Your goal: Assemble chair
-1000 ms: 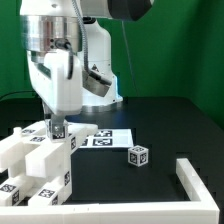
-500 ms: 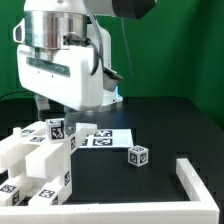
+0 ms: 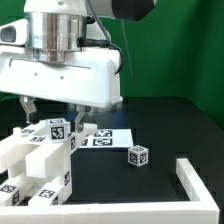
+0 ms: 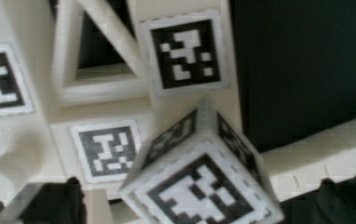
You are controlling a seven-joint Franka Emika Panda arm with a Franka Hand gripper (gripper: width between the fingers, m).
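The chair's chunky white pieces (image 3: pixel 40 165) are stacked at the exterior view's lower left, with marker tags on them. A small tagged white block (image 3: pixel 57 128) sits on top of the stack. My gripper (image 3: pixel 55 112) hangs just above it, broad side to the camera, with the fingers spread to either side of the block. In the wrist view the tagged block (image 4: pixel 201 180) lies between my dark fingertips (image 4: pixel 42 200) with gaps on both sides, above a cross-braced frame piece (image 4: pixel 113 90). The gripper (image 4: pixel 193 200) is open. A loose tagged cube (image 3: pixel 139 154) rests alone on the black table.
The marker board (image 3: pixel 105 137) lies flat behind the stack. A low white L-shaped rail (image 3: pixel 195 180) runs along the exterior view's lower right. The arm's base (image 3: pixel 100 90) stands at the back, before a green backdrop.
The hand has turned about its vertical axis from side-on to broad-side and risen a little. The tagged block on the stack has come into plain sight between the fingers.
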